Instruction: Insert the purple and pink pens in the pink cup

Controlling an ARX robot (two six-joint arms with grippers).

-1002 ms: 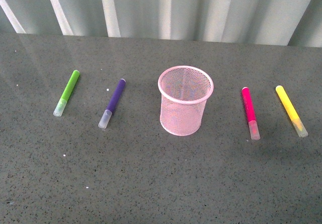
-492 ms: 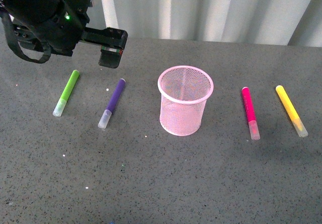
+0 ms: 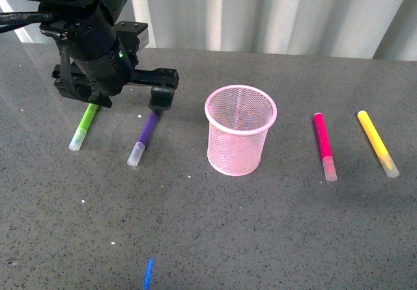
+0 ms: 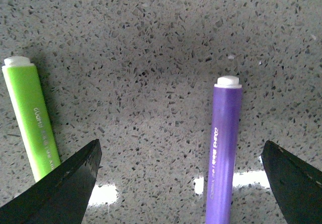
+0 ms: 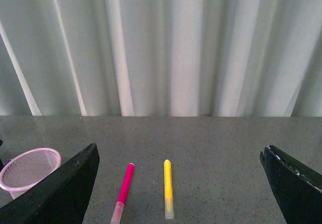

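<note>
While the left arm hangs over the left part of the grey speckled surface point(image 3: 260, 238), we see the left tool point(image 4: 178, 178) with its dark jaws spread wide apart and nothing held between them. Nearest the left edge lies the lime-green marker point(image 3: 85, 128), its far end hidden under the arm. Just to its right lies the purple pen point(image 3: 144, 138), with its clear cap toward the near edge. In the left wrist view its body falls between the spread jaws, closer to one, and we see no contact. The pink mesh cup point(image 3: 240, 131) stands upright about midway between the left and right edges, and both pens lie outside it. The pink pen point(image 3: 324, 145) lies flat further right, well apart from the cup. The yellow marker point(image 3: 377, 143) lies closest to the right edge. The right tool point(image 5: 178, 183) shows only in its wrist view, jaws wide apart and holding nothing.
</note>
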